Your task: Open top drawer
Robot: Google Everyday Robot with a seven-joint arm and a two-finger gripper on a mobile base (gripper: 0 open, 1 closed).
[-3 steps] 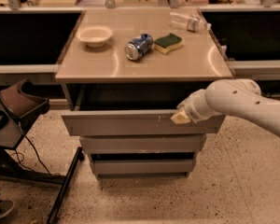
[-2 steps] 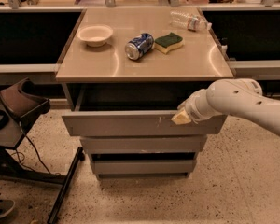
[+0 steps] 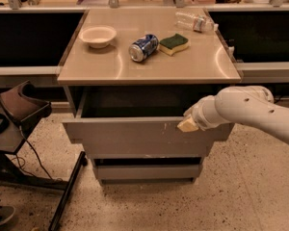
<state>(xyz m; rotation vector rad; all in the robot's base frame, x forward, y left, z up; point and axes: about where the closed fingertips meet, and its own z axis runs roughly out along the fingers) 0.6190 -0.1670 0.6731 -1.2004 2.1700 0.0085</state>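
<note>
**Desk:** Has anything shifted in the last second?

**Me:** Only slightly. The top drawer (image 3: 135,138) stands a little further out than it did. My gripper (image 3: 188,124) has moved slightly with it, against the upper edge of the drawer front, right of centre by the scuff marks.

**Desk:** So is it open?

**Me:** Largely, I'd judge. The front stands well clear of the cabinet, with dark interior showing under the countertop (image 3: 111,66). The narrower drawer (image 3: 144,171) below is shut. What's left is perhaps a last pull, then backing off.

**Desk:** Is the gripper holding on?

**Me:** I can't tell whether it's clamped or released.

**Desk:** Any writing?

**Me:** The blue can (image 3: 143,47), lying on its side, has white markings I can't read. The label on the clear bottle (image 3: 195,20) is no clearer.
</note>
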